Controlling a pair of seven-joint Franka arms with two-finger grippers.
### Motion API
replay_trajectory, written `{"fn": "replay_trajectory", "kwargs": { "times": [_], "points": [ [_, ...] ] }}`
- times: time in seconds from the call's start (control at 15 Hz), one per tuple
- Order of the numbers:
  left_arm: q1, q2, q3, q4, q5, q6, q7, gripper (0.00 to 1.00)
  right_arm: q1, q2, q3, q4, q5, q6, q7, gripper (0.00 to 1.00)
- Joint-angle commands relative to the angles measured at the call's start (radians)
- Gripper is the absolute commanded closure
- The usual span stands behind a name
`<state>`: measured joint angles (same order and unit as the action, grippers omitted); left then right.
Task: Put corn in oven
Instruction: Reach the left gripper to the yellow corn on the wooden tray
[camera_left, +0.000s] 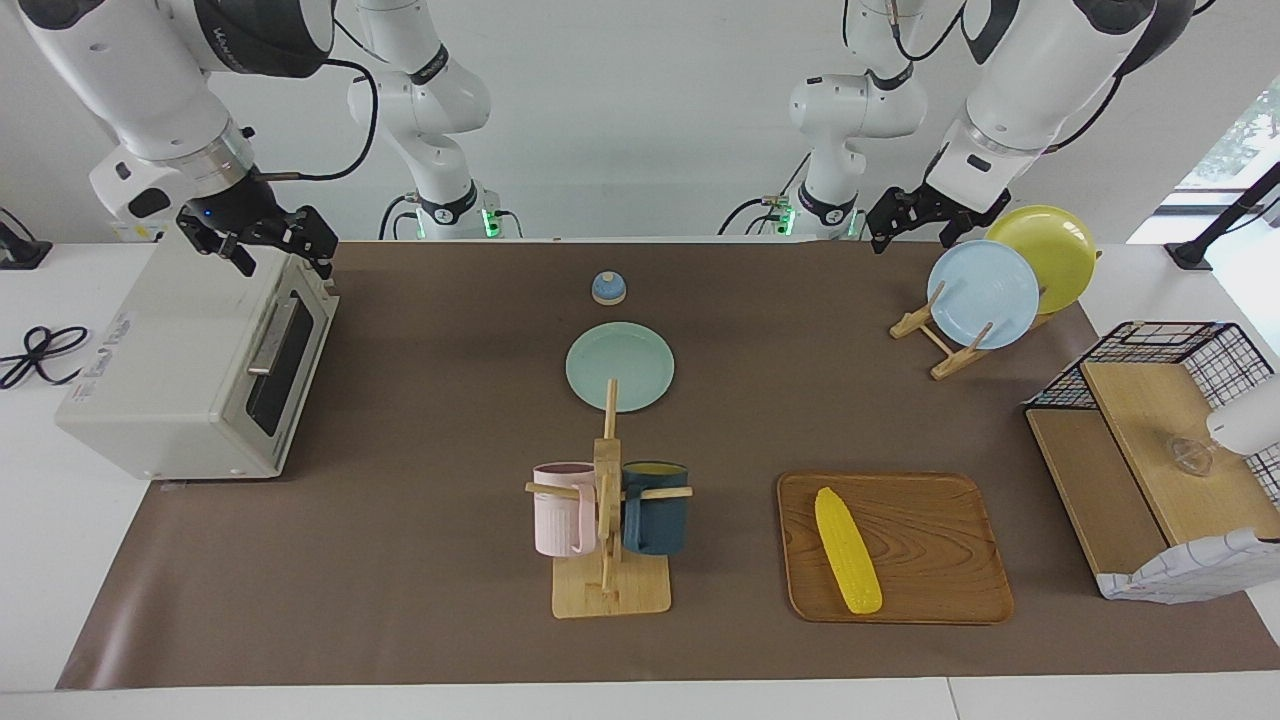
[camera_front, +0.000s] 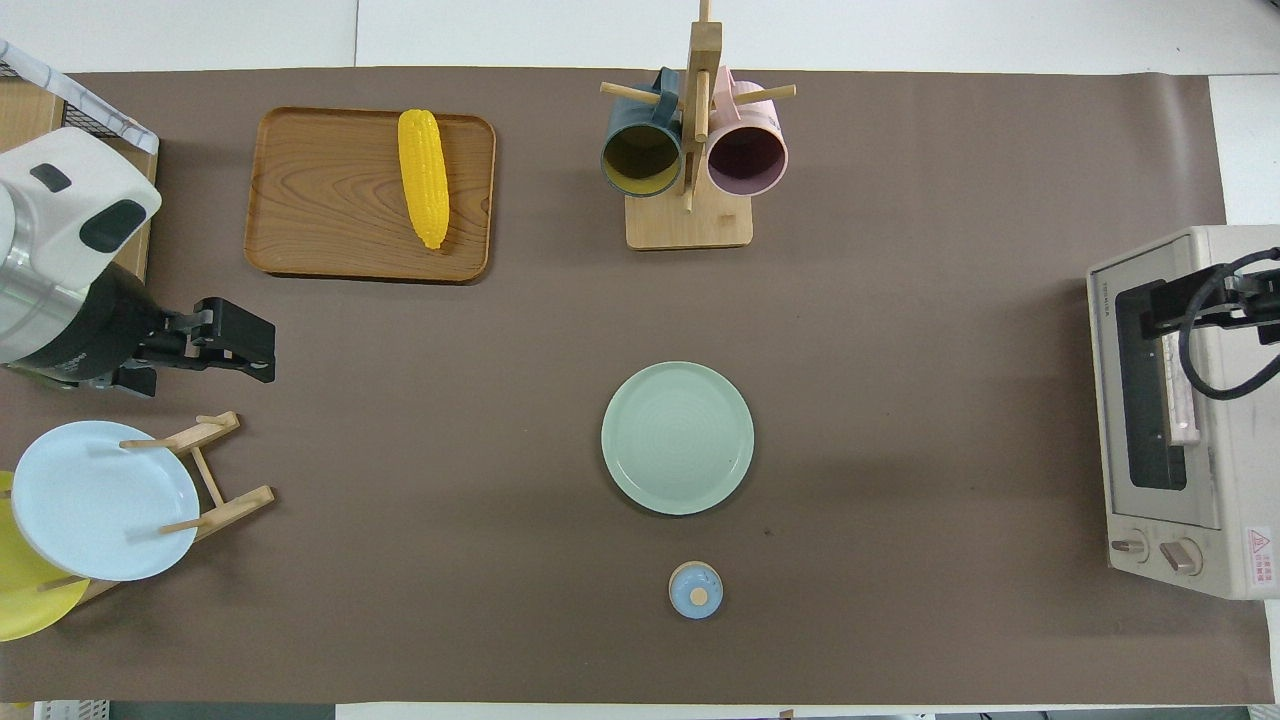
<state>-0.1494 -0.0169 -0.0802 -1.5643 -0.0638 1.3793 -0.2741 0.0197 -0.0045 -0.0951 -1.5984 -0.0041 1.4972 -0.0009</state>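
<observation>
The yellow corn lies on a wooden tray at the left arm's end of the table, far from the robots; it also shows in the overhead view. The off-white oven stands at the right arm's end with its dark glass door shut; it also shows in the overhead view. My right gripper is open and empty over the oven's top front edge, by the door handle. My left gripper is open and empty, up in the air beside the plate rack.
A wooden mug rack with a pink and a dark blue mug stands mid-table. A green plate and a small blue lid lie nearer to the robots. A plate rack holds a blue and a yellow plate. A wire basket stands at the left arm's end.
</observation>
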Motion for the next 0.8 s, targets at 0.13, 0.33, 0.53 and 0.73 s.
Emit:
{"fn": "replay_trajectory", "kwargs": {
  "times": [0.13, 0.33, 0.53, 0.73],
  "points": [
    [0.011, -0.009, -0.006, 0.001, -0.013, 0.006, -0.008, 0.0, 0.003, -0.017, -0.003, -0.015, -0.004, 0.005, 0.012, 0.0],
    [0.007, -0.009, -0.006, 0.003, -0.013, 0.024, -0.01, 0.0, 0.003, -0.017, -0.003, -0.015, -0.004, 0.005, 0.012, 0.0],
    [0.002, -0.009, -0.007, -0.008, -0.013, 0.096, -0.086, 0.0, 0.002, -0.017, -0.003, -0.015, -0.004, 0.005, 0.012, 0.0],
    [0.013, 0.0, -0.007, -0.04, -0.013, 0.176, -0.08, 0.0, 0.003, -0.017, -0.003, -0.015, -0.004, 0.005, 0.012, 0.0]
  ]
}}
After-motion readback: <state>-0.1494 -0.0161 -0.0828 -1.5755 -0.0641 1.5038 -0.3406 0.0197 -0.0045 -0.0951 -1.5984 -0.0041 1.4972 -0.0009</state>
